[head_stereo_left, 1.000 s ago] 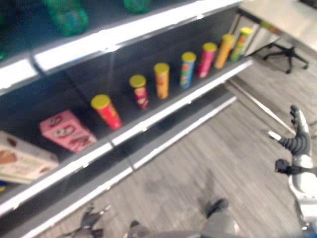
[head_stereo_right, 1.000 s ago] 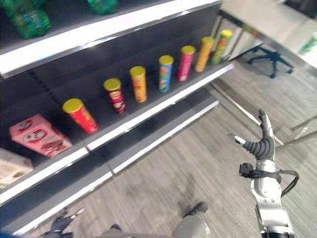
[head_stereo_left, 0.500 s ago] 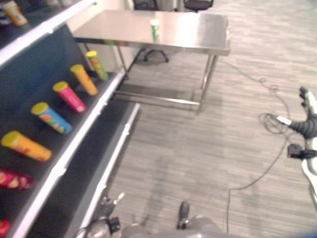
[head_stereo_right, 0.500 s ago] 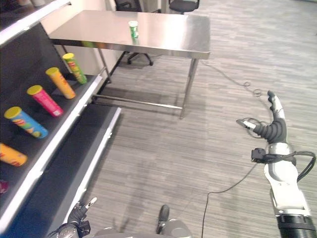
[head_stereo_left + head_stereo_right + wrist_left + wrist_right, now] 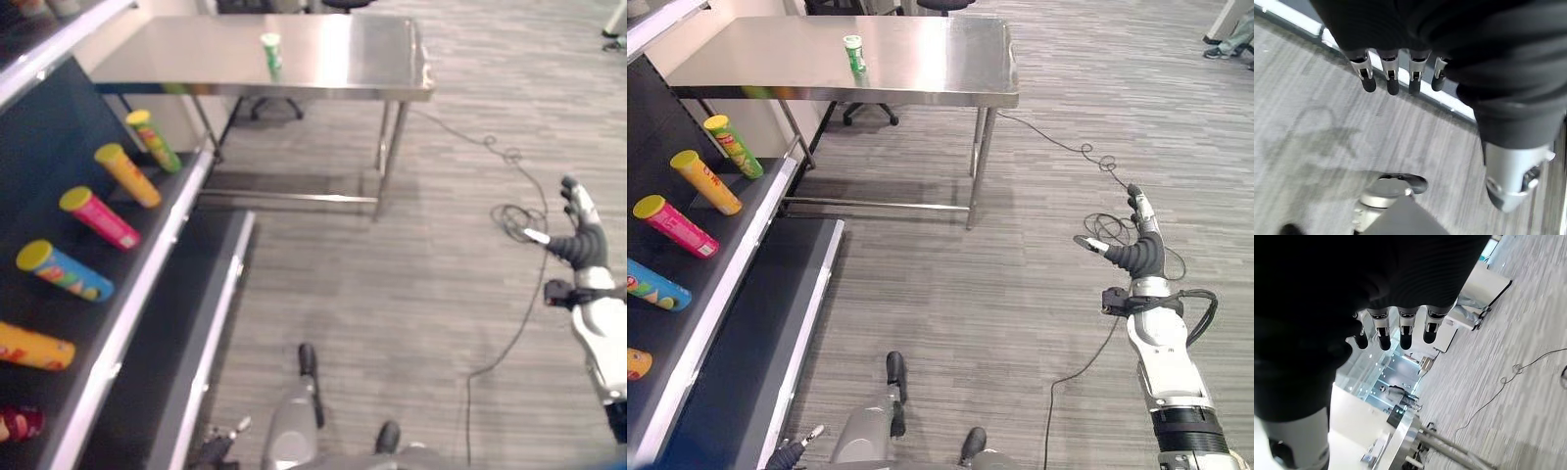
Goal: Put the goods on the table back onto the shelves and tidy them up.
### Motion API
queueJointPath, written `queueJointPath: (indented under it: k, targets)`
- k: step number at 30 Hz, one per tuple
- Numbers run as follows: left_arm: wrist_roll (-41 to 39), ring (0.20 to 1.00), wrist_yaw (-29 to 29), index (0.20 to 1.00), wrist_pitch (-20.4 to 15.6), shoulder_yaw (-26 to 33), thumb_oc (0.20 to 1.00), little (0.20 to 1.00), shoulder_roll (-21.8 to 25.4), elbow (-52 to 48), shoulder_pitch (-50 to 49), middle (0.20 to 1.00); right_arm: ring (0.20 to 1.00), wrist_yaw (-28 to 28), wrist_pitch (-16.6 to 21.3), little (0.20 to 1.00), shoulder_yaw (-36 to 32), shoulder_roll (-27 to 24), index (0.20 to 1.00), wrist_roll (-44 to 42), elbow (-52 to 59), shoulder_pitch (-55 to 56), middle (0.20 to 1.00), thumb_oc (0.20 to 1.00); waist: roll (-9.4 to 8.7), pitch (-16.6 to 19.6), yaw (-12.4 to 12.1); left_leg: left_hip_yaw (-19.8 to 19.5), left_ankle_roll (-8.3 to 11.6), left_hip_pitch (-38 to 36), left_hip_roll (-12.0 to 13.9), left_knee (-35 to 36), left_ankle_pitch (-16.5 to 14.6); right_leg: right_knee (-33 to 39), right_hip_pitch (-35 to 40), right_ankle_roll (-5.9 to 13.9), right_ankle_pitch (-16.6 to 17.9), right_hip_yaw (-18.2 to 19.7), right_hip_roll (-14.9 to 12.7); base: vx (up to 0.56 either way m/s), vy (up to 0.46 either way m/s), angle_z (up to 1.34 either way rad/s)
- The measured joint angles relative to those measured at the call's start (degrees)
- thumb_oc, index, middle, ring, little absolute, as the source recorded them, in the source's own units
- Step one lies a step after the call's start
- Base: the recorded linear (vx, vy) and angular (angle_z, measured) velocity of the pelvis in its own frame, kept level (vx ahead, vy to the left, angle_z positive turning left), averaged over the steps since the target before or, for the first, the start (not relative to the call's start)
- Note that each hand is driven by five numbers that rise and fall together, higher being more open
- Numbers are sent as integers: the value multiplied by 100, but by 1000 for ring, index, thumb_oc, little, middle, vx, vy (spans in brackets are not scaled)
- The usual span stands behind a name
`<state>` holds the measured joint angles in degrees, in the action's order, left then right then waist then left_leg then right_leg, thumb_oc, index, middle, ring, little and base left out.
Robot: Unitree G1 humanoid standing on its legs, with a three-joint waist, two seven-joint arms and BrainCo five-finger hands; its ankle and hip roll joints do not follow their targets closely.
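Note:
A small green can (image 5: 854, 52) stands alone on the steel table (image 5: 950, 69) at the far side of the room. On the dark shelf (image 5: 740, 250) to my left, several snack tubes stand in a row, among them a green one (image 5: 733, 145), an orange one (image 5: 703, 181) and a pink one (image 5: 674, 225). My right hand (image 5: 1136, 253) hangs over the floor well short of the table, its fingers (image 5: 1400, 330) straight and holding nothing. My left hand (image 5: 1391, 73) is low beside the shelf base, its fingers straight and holding nothing.
A lower shelf board (image 5: 745, 362) juts out near the floor on the left. An office chair (image 5: 867, 108) stands behind the table. A person's legs (image 5: 1234, 34) show at the far right. Grey floor (image 5: 999, 323) lies between me and the table.
The camera has swung away from the shelf front toward the table, so the whole picture has shifted. My right hand stays raised and open.

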<state>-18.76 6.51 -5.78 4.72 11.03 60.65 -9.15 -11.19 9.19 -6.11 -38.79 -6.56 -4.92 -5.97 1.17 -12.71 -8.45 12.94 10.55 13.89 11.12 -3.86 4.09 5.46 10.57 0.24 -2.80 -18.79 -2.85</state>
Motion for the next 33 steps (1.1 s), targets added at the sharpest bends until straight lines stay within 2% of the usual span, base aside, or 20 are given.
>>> queueJointPath:
  k: [1,4,5,6,7,8,9,10,11,13,15,18,21,24,25,26,28,29,31,33]
  targets:
    - [28,1000,50,1000,-3,19,1000,1000,93,48,-34,1000,1000,-27,3,1000,195,39,1000,44,0,-164,1000,1000,-129,52,-142,76,-194,-71,-207,-258,51,-87,121,350,-236,300,-254,422,109,-44]
    - [30,1000,80,1000,-73,-11,1000,1000,318,-170,9,1000,1000,15,6,1000,305,68,1000,93,0,-240,1000,1000,-506,73,-273,210,-523,-146,-575,-274,-96,-1138,-97,821,-425,677,-487,334,123,11]
    - [28,1000,97,1000,-69,-28,1000,1000,416,-178,70,1000,1000,15,-2,1000,353,96,1000,94,-111,-286,1000,1000,-638,79,-337,267,-684,-266,-714,-171,-97,-1757,-256,1004,-679,693,-658,279,159,37]
    - [29,1000,118,1000,-87,-33,1000,1000,519,-224,77,1000,1000,18,-5,1000,340,116,1000,98,-140,-382,1000,1000,-728,98,-394,324,-1070,-436,-899,-31,-65,-2753,-595,1344,-790,841,-840,369,223,42]
    - [28,1000,144,1000,-81,-44,1000,1000,586,-221,87,1000,1000,13,-3,1000,330,138,1000,100,-183,-510,1000,1000,-772,86,-381,280,-1201,-630,-1065,106,-153,-4083,-1189,1608,-459,1080,-1046,658,352,45]
    - [28,1000,157,1000,-82,-45,1000,1000,615,-229,81,1000,1000,9,-3,1000,325,142,1000,100,-205,-541,1000,1000,-761,82,-355,255,-1287,-803,-1130,204,-202,-4948,-1625,1678,-32,1207,-1126,671,203,68]
    - [13,1000,205,1000,-57,-273,1000,1000,700,-460,47,1000,1000,-37,10,1000,180,118,1000,220,-190,-440,1000,1000,-659,-16,-222,-28,-1809,-1186,-1268,295,-278,-5685,-2105,1634,41,867,-1415,683,102,76]
    - [-6,1000,233,1000,-63,-353,1000,1000,695,-603,-28,1000,1000,-76,6,1000,87,136,1000,235,-236,-431,1000,1000,-613,-48,-138,-174,-1836,-1276,-1264,316,-313,-5530,-2116,1556,-12,556,-1522,524,-219,97]
    - [-12,1000,208,1000,-105,-548,1000,1000,647,-900,27,1000,1000,-205,-26,1000,-216,1,1000,272,-262,-290,1000,1000,-512,-73,-30,-390,-1769,-1518,-1287,506,-345,-4101,-2079,1405,-122,-280,-1754,352,-186,76]
    - [-4,1000,204,1000,-135,-595,1000,1000,632,-962,150,1000,1000,-302,-7,1000,-579,-128,1000,272,-346,-288,1000,1000,-486,-77,132,-632,-1603,-1534,-1376,571,-249,-2247,-1960,1318,102,-708,-1814,329,-216,100]
    - [22,1000,199,1000,-129,-632,1000,1000,643,-947,181,1000,1000,-415,-27,1000,-787,-193,1000,256,-456,-273,1000,1000,-549,-72,207,-842,-1472,-1711,-1424,600,-337,-1470,-1924,1210,552,-744,-1873,443,-284,72]
    - [103,1000,191,1000,-99,-575,1000,1000,634,-767,263,1000,1000,-457,-1,1000,-967,-593,1000,265,-474,-231,1000,1000,-561,-43,304,-1242,-1279,-1815,-1385,578,-684,27,-1870,1341,1394,-704,-1823,339,-208,45]
    - [201,1000,188,1000,-79,-405,1000,1000,570,-766,80,1000,1000,-580,-9,1000,-1214,-786,1000,316,-469,-219,1000,1000,-406,-83,451,-1433,-992,-2272,-912,586,-982,25,-2153,1283,2059,-881,-1937,532,-257,36]
    - [198,1000,176,1000,-80,-322,1000,1000,597,-775,28,1000,1000,-616,-22,1000,-1264,-963,1000,321,-450,-183,1000,1000,-437,-95,666,-1635,-656,-2588,-537,559,-1226,-16,-1948,1433,1876,-536,-1865,335,-207,60]
    - [198,1000,162,1000,-81,-248,1000,1000,632,-764,45,1000,1000,-613,-69,1000,-1267,-971,1000,320,-449,-159,1000,1000,-570,-44,803,-1810,-590,-2729,-461,592,-1266,-42,-1646,1367,1457,-324,-1838,311,-196,96]
    - [194,1000,152,1000,-73,-228,1000,1000,335,-658,211,1000,1000,-612,-109,1000,-1311,-1126,1000,318,-491,-239,1000,1000,-235,-51,765,-1664,-407,-2812,-85,590,-1279,-310,-1637,1010,1718,-358,-1514,382,-232,67]
    - [195,1000,83,1000,-98,-263,1000,1000,-64,-762,233,1000,1000,-559,-141,1000,-1281,-1126,1000,313,-466,-328,1000,1000,37,-48,773,-1508,-90,-2757,191,477,-669,-878,-1690,802,1366,-494,-1319,254,-208,37]
    - [195,1000,48,1000,-122,-264,1000,1000,-183,-821,168,1000,1000,-500,-144,1000,-1276,-1142,1000,313,-435,-317,1000,1000,83,-36,769,-1531,-120,-2665,248,283,-396,-1124,-1685,708,1078,-572,-1306,205,-237,42]
    - [197,1000,7,1000,-113,-257,1000,1000,-174,-720,37,1000,1000,-409,-110,1000,-1182,-1239,1000,279,-438,-514,1000,1000,65,-53,738,-1626,358,-2093,449,-882,202,-919,-1372,560,853,-812,-1010,229,-359,16]
    - [187,1000,8,1000,-101,-243,1000,1000,-58,-666,-72,1000,1000,-413,-73,1000,-1096,-1254,1000,145,-440,-581,1000,1000,-125,-83,629,-1884,430,-1497,491,-2119,720,-706,-1084,385,764,-875,-853,169,-350,-11]
